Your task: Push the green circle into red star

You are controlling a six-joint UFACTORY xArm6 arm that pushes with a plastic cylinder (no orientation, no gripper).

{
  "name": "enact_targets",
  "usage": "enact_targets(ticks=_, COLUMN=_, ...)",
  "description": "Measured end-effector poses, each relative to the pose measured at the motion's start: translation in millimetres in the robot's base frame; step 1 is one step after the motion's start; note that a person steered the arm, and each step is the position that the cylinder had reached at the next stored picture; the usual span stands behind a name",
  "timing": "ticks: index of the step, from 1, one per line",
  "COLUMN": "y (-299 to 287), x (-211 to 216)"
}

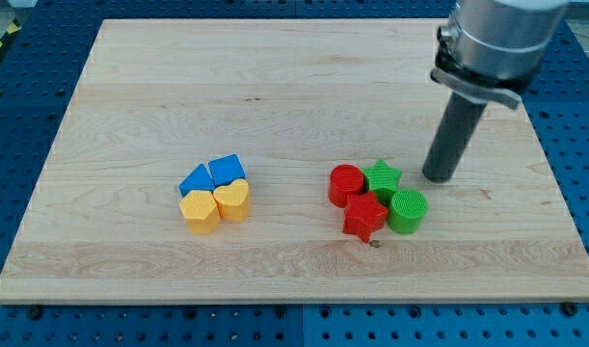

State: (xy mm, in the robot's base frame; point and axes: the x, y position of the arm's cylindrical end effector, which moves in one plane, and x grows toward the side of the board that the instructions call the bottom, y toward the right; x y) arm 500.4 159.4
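Green circle (pixel 407 211) touches red star's (pixel 364 216) right; green star (pixel 382 176) lies behind both, red circle (pixel 347 184) left. My tip (pixel 437 177) stands right of green star.

my tip (pixel 438 177): right of centre, just upper right of green cylinder block (pixel 407 210)
green cylinder block: touching red star-shaped block (pixel 364 215)

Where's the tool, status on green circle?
My tip just upper-right of green circle. Circle already touching red star. Green star above; nothing between.
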Motion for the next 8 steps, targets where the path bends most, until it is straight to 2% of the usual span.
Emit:
enact_targets(ticks=4, y=-0.5, x=43.2)
enact_targets(ticks=7, y=-36.8, x=44.4)
enact_targets(ticks=8, y=-26.4, x=44.0)
